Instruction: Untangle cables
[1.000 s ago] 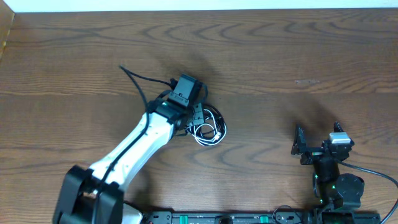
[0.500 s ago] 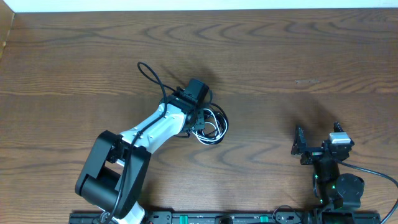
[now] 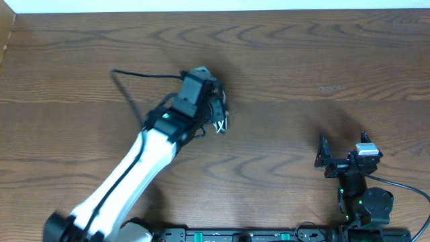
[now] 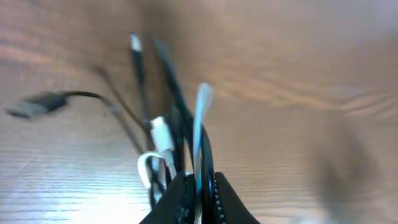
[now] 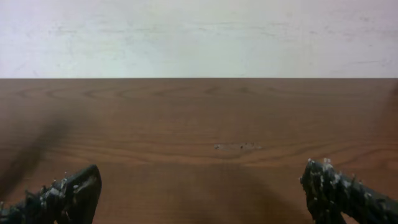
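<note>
My left gripper (image 3: 216,107) is shut on the tangled cables (image 3: 220,121), a small clump of white and black strands hanging at its tip above the wooden table (image 3: 302,60). In the left wrist view the jaws (image 4: 198,198) pinch a white cable (image 4: 200,118) and black cables (image 4: 171,81) together. A white plug (image 4: 160,133) and a black plug (image 4: 36,104) dangle from the clump. That view is blurred. My right gripper (image 3: 341,158) is open and empty at the near right, far from the cables; its fingers (image 5: 205,199) frame bare wood.
A thicker black cord (image 3: 138,75) of the left arm loops out to the left of the wrist. The table's far edge meets a white wall (image 5: 199,37). A black rail (image 3: 235,235) runs along the near edge.
My left gripper has lifted and swung toward the far edge, pulling the cable clump off its spot on the table. The arm's cord has swung out leftward. The right arm has not moved.
</note>
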### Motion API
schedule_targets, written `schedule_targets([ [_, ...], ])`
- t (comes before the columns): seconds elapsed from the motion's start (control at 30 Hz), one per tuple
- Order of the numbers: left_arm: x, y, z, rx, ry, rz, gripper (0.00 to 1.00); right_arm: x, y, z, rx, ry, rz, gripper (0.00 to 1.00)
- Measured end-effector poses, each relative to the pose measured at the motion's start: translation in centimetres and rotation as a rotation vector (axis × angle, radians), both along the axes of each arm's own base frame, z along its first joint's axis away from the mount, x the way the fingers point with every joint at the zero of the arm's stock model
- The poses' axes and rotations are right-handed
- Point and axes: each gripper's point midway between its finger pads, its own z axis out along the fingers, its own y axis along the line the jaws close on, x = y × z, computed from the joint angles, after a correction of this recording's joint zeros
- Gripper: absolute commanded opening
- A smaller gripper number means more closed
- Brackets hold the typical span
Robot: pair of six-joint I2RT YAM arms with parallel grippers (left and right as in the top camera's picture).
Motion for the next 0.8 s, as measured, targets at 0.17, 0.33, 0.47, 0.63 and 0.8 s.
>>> schedule_targets([
  [0.17,-0.5,0.2,2.7,-0.059,-0.05,0.024,0.12,0.0,0.0,0.0,0.0,0.0,0.0,0.99],
  [0.33,-0.6,0.1,1.9,-0.082,-0.003,0.06,0.17,0.0,0.0,0.0,0.0,0.0,0.0,0.99],
  [0.47,-0.2,-0.4,1.5,-0.124,0.026,0.096,0.17,0.0,0.0,0.0,0.0,0.0,0.0,0.99],
  [0.63,0.9,-2.7,3.9,-0.27,-0.029,0.064,0.17,0.0,0.0,0.0,0.0,0.0,0.0,0.99],
  [0.8,-0.3,-3.0,3.4,-0.283,0.033,0.046,0.3,0.0,0.0,0.0,0.0,0.0,0.0,0.99],
])
